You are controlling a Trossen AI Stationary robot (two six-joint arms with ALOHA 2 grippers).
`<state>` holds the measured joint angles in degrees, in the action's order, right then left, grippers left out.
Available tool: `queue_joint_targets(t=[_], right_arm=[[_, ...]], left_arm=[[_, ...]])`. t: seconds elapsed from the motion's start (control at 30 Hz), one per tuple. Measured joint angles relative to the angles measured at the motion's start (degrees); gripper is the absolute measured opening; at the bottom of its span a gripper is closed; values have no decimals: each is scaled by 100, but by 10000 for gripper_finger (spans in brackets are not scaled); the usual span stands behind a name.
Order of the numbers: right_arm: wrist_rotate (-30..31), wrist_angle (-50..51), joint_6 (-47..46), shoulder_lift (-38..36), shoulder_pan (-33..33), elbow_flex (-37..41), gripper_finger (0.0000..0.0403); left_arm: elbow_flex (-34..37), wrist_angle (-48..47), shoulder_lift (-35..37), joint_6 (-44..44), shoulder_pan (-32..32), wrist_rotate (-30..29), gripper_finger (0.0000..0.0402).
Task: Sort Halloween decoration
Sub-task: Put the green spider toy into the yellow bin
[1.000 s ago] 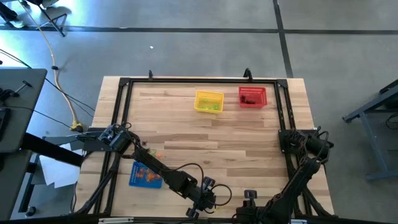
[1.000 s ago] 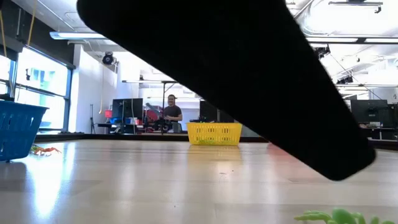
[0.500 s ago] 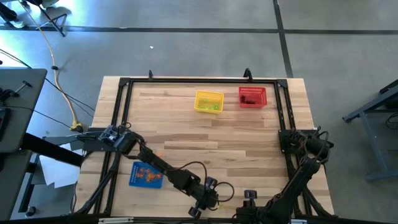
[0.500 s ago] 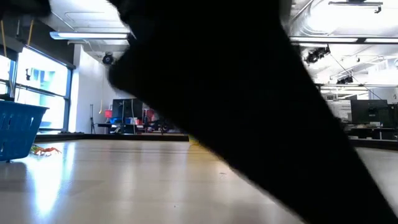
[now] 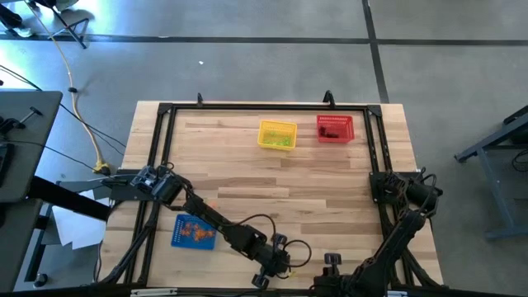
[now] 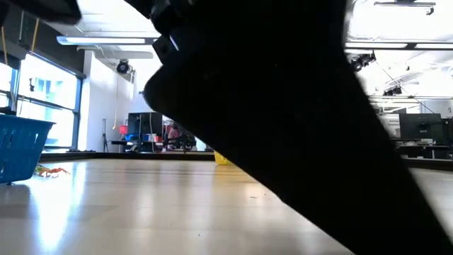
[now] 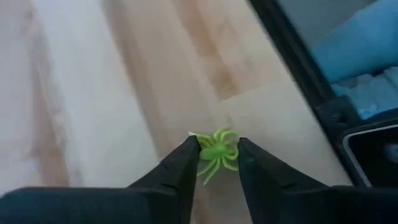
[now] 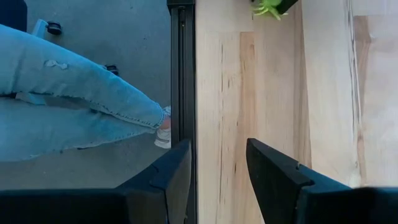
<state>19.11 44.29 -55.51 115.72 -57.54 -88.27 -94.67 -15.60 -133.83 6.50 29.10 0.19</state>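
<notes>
Since a second ago the left gripper [image 7: 216, 154] has come lower at the table's [image 5: 330, 190] near edge, and its jaws now close around a light green spider [image 7: 215, 151] lying there. At the same edge, nearer the right corner, the right gripper [image 8: 217, 163] waits with jaws apart, empty.
</notes>
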Motion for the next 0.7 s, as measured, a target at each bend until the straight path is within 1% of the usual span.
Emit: queue_joint_targets(t=[0.1,0.23,0.27,0.47,0.7], right_arm=[[3,0,5,0,0,0,149],[69,0,9,0,0,0,149],[94,0,7,0,0,0,149],[143,0,4,0,0,0,149],[179,-5,26,0,0,0,149]], left_arm=[[2,-135,7,216,-36,-86,74],[17,-140,1,469,-47,-206,16],[24,-122,1,560,-62,-226,9],[32,-52,69,891,-51,-278,3],[80,-174,414,837,-15,-293,2]])
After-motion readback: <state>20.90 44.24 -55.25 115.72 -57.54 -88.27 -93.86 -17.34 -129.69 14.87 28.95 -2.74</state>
